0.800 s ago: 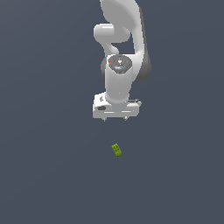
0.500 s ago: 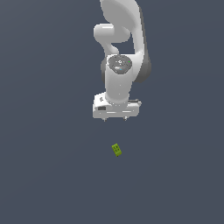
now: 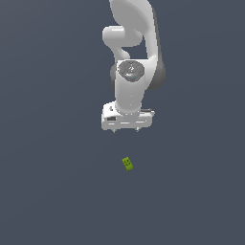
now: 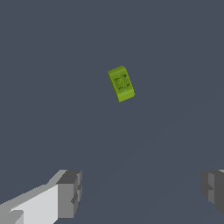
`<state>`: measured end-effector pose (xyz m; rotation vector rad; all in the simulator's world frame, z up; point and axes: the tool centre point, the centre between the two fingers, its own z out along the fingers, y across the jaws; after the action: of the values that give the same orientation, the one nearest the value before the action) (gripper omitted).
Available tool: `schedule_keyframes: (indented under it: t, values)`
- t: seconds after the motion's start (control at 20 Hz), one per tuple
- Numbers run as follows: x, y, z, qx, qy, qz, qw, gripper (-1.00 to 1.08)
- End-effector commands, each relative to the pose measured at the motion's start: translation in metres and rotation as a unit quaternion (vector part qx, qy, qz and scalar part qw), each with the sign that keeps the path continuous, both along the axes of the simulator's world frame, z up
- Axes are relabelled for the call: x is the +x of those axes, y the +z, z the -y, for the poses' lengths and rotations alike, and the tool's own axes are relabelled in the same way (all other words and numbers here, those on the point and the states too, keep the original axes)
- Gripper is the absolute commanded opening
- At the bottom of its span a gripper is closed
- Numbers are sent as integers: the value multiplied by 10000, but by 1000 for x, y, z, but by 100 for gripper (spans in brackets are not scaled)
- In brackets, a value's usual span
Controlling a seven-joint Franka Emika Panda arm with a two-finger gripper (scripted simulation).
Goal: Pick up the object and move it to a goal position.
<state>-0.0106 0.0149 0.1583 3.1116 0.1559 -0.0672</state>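
A tiny lime-green rectangular block [image 3: 128, 164] with dark dots on top lies on the flat dark grey floor, in front of the white arm. It also shows in the wrist view [image 4: 121, 83], lying at a slight angle. My gripper [image 3: 125, 130] hangs above and behind the block, apart from it, and holds nothing. In the wrist view the gripper [image 4: 142, 192] has its two grey fingertips [image 4: 70, 194] spread wide, with only bare floor between them.
The white arm [image 3: 131, 72] rises behind the gripper toward the top of the exterior view. Plain dark grey floor [image 3: 52, 182] lies all around the block.
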Motion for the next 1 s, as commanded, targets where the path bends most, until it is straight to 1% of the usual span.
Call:
schedule_keyframes:
  t: [0.0, 0.25, 0.5, 0.75, 0.95]
  values:
    - [3, -3, 0, 1, 60, 2, 10000, 100]
    - [17, -13, -2, 9, 315, 20, 9995, 100]
    - [38, -31, -4, 33, 723, 53, 9974, 100]
    - [63, -57, -6, 81, 1234, 99, 9923, 100]
    - [78, -75, -8, 121, 1548, 134, 9878, 100]
